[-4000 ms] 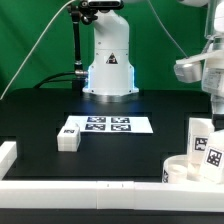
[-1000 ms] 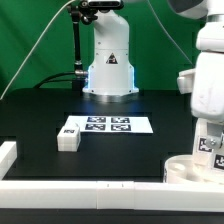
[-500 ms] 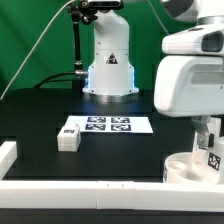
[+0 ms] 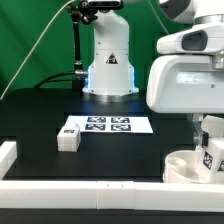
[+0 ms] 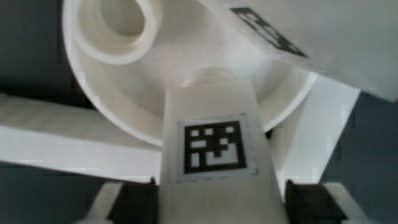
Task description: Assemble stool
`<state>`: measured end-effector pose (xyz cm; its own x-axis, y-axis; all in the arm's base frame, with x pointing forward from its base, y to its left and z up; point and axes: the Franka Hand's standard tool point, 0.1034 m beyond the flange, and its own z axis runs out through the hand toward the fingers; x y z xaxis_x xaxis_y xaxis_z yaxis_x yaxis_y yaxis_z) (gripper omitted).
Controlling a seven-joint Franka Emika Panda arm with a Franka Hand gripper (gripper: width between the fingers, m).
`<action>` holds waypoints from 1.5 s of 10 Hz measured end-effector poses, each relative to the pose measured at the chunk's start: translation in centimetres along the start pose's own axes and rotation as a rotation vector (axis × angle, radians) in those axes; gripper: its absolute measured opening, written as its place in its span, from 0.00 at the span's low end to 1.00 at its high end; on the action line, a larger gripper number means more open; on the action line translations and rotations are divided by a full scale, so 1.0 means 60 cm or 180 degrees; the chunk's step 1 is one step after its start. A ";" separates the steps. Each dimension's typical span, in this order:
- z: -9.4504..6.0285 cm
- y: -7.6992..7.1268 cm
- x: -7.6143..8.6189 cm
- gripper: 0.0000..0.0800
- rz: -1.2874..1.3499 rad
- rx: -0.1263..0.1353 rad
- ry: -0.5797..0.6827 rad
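Note:
The round white seat (image 4: 186, 166) lies at the exterior view's lower right; in the wrist view it fills the space behind the leg (image 5: 125, 70). My gripper (image 4: 210, 133) has come down beside it and is shut on a white stool leg (image 4: 212, 156) with a square tag. In the wrist view that leg (image 5: 222, 130) sits between my two dark fingers (image 5: 135, 205), touching both, with the gripper (image 5: 222, 208) around its near end. A second tagged leg (image 5: 285, 35) stands up from the seat. Another loose leg (image 4: 68, 133) lies far off on the exterior view's left.
The marker board (image 4: 107, 124) lies on the black table in front of the robot base (image 4: 108, 70). A long white rail (image 4: 90, 192) runs along the front edge, and a short one (image 4: 8, 156) stands at the exterior view's left.
The arm has swung in from the exterior view's right and come down over the leg beside the seat. The held leg's tag now sits turned to the left and tilted.

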<state>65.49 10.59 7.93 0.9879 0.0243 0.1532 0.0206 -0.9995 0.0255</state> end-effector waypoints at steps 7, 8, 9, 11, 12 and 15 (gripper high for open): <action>0.004 0.020 -0.008 0.58 0.1522 0.0150 0.0246; 0.003 0.018 -0.009 0.58 0.1455 0.0146 0.0226; -0.008 0.020 -0.011 0.73 0.1291 0.0128 0.0189; -0.040 0.053 -0.031 0.81 0.0832 0.0086 0.0160; -0.055 0.080 -0.036 0.81 0.0669 0.0071 0.0139; -0.061 0.143 -0.031 0.81 0.0649 0.0038 0.0170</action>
<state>63.26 2.02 11.45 0.9622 -0.1777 0.2063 -0.1768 -0.9840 -0.0231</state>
